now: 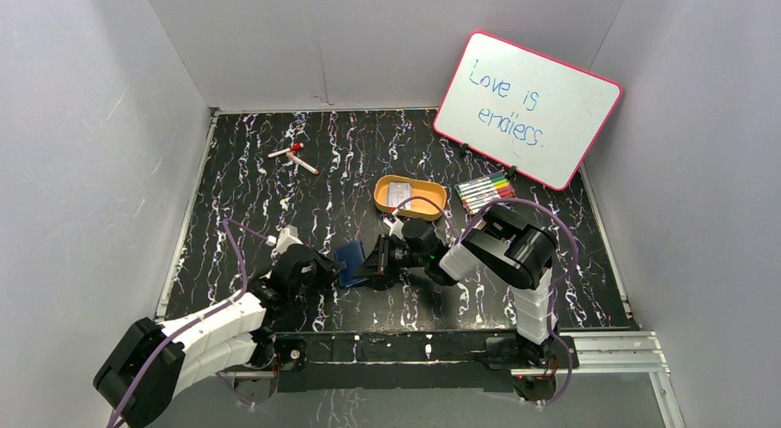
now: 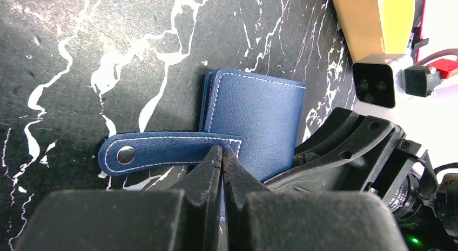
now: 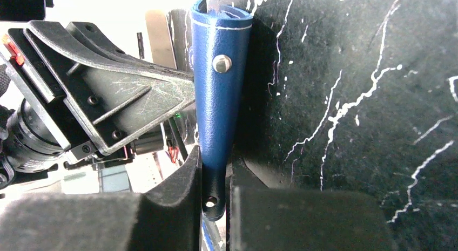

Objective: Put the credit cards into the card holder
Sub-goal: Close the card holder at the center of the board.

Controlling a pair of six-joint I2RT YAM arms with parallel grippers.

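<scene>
The navy card holder (image 1: 350,262) lies near the table's front middle, between my two grippers. In the left wrist view the card holder (image 2: 254,119) is folded and its snap-button tab (image 2: 162,149) sticks out to the left. My left gripper (image 2: 222,152) is shut on the tab's base at the holder's near edge. In the right wrist view the card holder (image 3: 219,100) shows edge-on, and my right gripper (image 3: 216,160) is shut on its opposite edge. A pale credit card (image 1: 398,194) lies in the orange oval tray (image 1: 433,207) behind them.
A pink-framed whiteboard (image 1: 527,109) leans at the back right, with a pack of coloured markers (image 1: 485,190) before it. Two red-capped pens (image 1: 293,156) lie at the back left. White walls enclose the black marbled table (image 1: 571,262).
</scene>
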